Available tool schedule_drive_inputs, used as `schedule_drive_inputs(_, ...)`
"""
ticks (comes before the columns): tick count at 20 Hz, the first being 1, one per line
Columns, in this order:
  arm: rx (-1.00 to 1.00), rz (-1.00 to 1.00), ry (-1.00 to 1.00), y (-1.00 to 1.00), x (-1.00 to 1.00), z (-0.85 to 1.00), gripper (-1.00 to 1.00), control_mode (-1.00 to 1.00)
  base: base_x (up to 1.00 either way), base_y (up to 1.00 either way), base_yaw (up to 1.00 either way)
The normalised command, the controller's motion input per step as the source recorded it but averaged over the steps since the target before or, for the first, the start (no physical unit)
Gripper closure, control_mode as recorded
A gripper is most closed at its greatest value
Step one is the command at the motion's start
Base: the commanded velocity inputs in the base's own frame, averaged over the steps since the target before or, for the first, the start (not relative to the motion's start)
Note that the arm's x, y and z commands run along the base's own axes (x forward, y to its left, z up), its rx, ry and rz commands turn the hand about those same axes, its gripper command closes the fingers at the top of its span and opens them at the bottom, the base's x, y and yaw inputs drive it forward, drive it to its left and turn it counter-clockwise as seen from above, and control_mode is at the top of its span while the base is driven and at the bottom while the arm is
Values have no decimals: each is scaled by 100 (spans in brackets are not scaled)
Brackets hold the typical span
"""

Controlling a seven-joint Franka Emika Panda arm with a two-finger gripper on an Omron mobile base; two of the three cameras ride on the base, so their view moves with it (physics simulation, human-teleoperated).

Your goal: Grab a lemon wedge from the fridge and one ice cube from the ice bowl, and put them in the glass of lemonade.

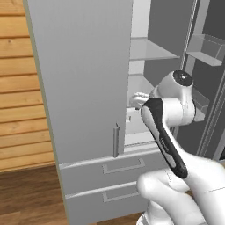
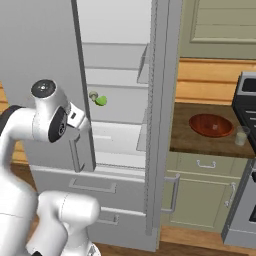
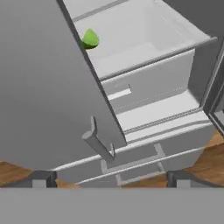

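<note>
The grey fridge [image 1: 83, 79] [image 2: 45, 50] [image 3: 39, 87] has its left door shut and its right door swung open. On a pale middle shelf inside lies the yellow-green lemon wedge [image 2: 101, 100] [image 3: 90, 39], close behind the edge of the shut door. My gripper [image 3: 111, 179] hangs open and empty in front of the fridge, near the shut door's bar handle [image 3: 98, 146], well short of the wedge. On the counter to the right sit the reddish-brown ice bowl [image 2: 211, 125] and the glass of lemonade [image 2: 241, 135]. I cannot make out an ice cube in the bowl.
The open right door [image 2: 160, 125] stands edge-on between the fridge interior and the wooden counter [image 2: 200, 145], its bins [image 1: 206, 48] facing inward. Two grey drawers [image 1: 123, 167] lie below. A stove [image 2: 247, 100] is at the far right and a wood-plank wall [image 1: 17, 88] to the left.
</note>
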Motion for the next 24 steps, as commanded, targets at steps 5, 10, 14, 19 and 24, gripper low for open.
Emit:
schedule_drive_inputs(5,-4,30,48,81,2,-37,-100,-100,0,0,0)
schedule_drive_inputs(10,-1,15,-12,29,-6,-100,-100,-100,0,0,0)
schedule_drive_inputs(14,0,3,-29,5,2,-98,-100,-100,0,0,0)
schedule_drive_inputs(19,-4,0,-18,7,31,-45,-100,-100,0,0,0)
schedule_drive_inputs(24,-15,0,2,0,50,5,-100,-100,0,0,0)
